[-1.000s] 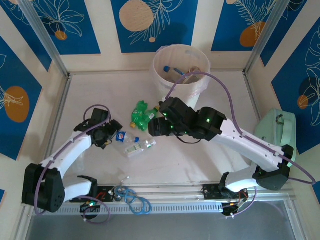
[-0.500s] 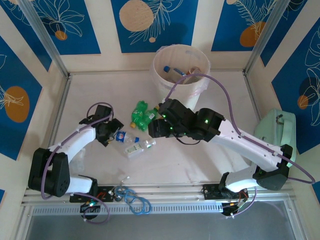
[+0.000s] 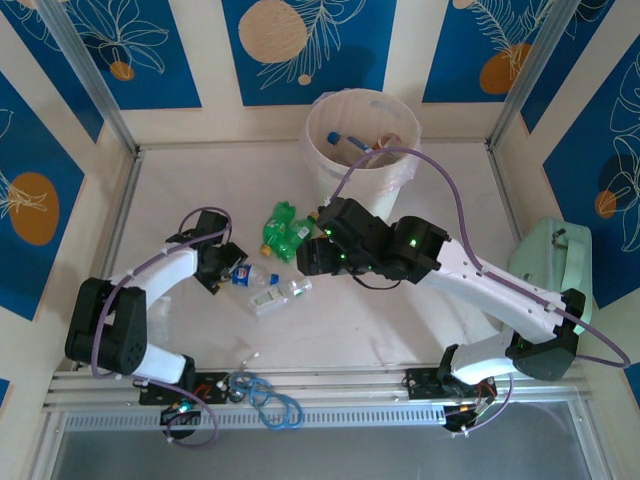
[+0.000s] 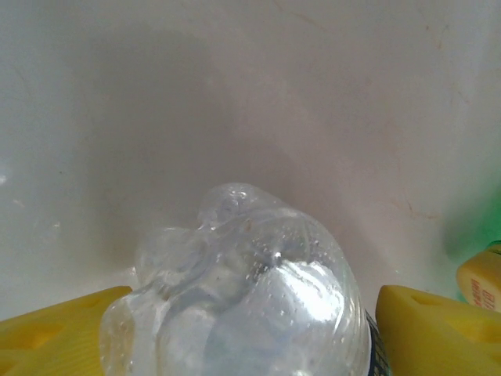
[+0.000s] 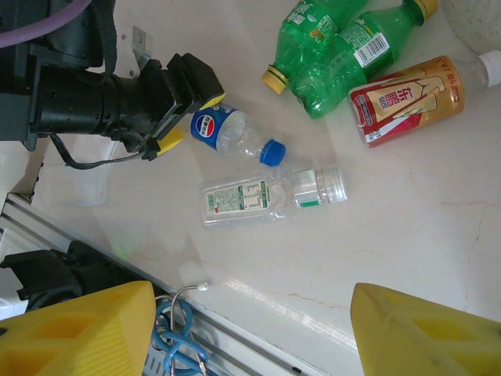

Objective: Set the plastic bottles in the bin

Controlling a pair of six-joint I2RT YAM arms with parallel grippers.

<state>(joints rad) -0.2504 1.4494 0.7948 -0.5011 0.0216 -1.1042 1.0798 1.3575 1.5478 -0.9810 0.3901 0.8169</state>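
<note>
Left gripper (image 5: pixel 190 119) jaws straddle the blue-label bottle (image 5: pixel 235 137) on the counter (image 3: pixel 400 320), left of the bin (image 3: pixel 325 172); clenched or not, can't tell. Right gripper (image 5: pixel 250 301) jaws released, empty.

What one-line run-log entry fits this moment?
left gripper: straddling blue-label bottle, grip unclear | right gripper: open, empty | bin: upright, partly filled

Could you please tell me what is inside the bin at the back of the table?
The bin holds several bottles: a blue-capped bottle, others clear or amber. Anything beneath them is covered.
</note>
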